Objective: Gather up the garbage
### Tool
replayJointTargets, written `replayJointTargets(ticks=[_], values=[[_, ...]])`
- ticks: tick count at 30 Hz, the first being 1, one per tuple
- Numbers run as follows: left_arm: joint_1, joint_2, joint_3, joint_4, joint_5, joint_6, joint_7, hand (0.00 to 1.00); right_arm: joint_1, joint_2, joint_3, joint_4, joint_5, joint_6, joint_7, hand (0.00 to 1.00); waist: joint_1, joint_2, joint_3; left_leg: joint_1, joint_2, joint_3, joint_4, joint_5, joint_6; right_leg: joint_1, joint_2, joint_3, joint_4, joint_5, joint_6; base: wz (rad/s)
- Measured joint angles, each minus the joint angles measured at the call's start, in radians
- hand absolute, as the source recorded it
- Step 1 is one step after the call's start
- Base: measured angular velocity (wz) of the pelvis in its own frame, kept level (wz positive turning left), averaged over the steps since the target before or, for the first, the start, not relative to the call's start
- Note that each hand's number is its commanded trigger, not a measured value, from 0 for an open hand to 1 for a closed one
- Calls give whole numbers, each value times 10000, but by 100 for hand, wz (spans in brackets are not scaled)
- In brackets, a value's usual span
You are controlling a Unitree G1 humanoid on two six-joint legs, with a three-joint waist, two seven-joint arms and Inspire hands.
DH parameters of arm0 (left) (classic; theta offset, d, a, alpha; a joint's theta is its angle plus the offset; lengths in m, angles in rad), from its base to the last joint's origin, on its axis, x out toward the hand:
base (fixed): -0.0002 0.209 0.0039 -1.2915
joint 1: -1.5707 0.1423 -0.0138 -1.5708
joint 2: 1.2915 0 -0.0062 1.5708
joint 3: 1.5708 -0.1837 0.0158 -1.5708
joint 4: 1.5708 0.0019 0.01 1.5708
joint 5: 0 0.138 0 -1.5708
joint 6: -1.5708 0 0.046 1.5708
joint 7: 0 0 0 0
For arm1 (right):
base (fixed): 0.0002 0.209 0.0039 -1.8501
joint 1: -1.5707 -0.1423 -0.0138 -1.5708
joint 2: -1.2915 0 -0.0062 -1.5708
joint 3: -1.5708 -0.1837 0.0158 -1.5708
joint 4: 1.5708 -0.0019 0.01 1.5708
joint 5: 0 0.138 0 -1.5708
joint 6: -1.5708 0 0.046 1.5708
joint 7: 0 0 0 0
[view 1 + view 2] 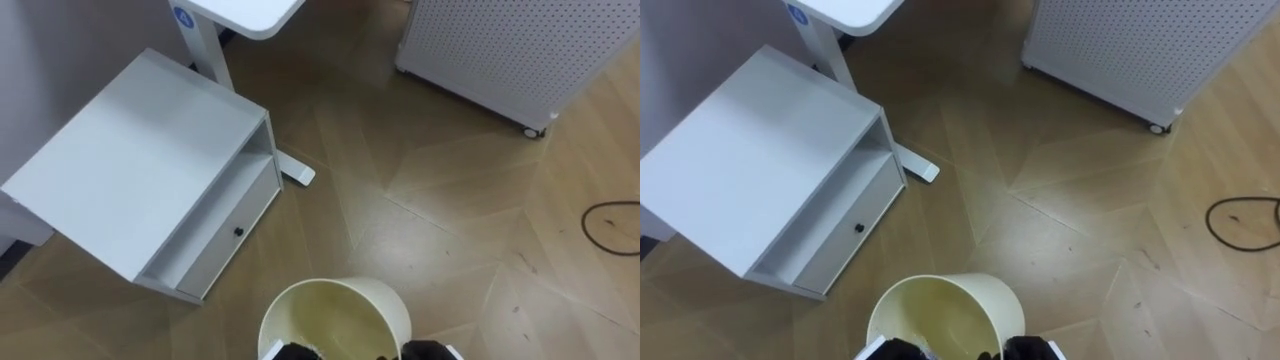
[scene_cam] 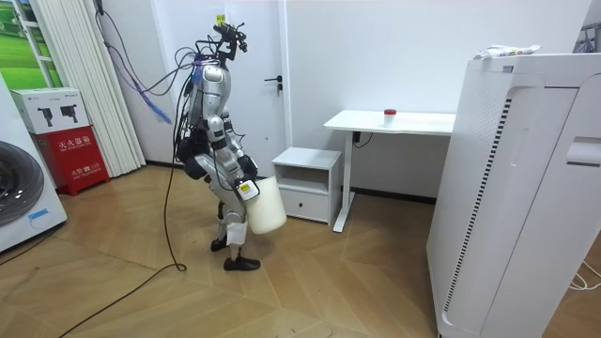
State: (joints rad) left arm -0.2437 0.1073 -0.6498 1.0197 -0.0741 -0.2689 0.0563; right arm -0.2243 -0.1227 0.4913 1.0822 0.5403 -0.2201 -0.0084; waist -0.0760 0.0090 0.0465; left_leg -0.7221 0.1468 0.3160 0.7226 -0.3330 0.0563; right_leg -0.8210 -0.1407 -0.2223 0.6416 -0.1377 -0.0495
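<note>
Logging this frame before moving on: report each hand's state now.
Left hand: at the near rim of the bin; open or shut cannot be told.
Right hand: at the same rim; closed on it.

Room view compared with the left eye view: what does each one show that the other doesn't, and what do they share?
Room view's extras: the robot standing beside the white cabinet, a washing machine, a red-and-white box, and a small red thing on the white desk. Left eye view's extras: the inside of the cream bin. Shared: the bin carried in front of the robot, the cabinet, the desk and the wooden floor.
</note>
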Motion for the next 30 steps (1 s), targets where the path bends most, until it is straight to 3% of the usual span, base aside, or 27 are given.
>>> replayJointTargets(ticks=[20, 30], values=[[-4, -18, 2, -180, 95, -13, 3, 0, 105, 16, 193, 6, 11, -102, 170, 100, -17, -28, 8, 3, -8, -3, 42, -1, 2, 2, -20, 2, 49, 0, 0, 0], [30, 38, 228, -580, 1317, -142, 131, 0, 228, -18, -33, 109, 9, -103, 447, 100, -7, -22, 18, 554, 19, 4, -59, -13, -11, 565, 28, -4, -61, -7, 7, 0]])
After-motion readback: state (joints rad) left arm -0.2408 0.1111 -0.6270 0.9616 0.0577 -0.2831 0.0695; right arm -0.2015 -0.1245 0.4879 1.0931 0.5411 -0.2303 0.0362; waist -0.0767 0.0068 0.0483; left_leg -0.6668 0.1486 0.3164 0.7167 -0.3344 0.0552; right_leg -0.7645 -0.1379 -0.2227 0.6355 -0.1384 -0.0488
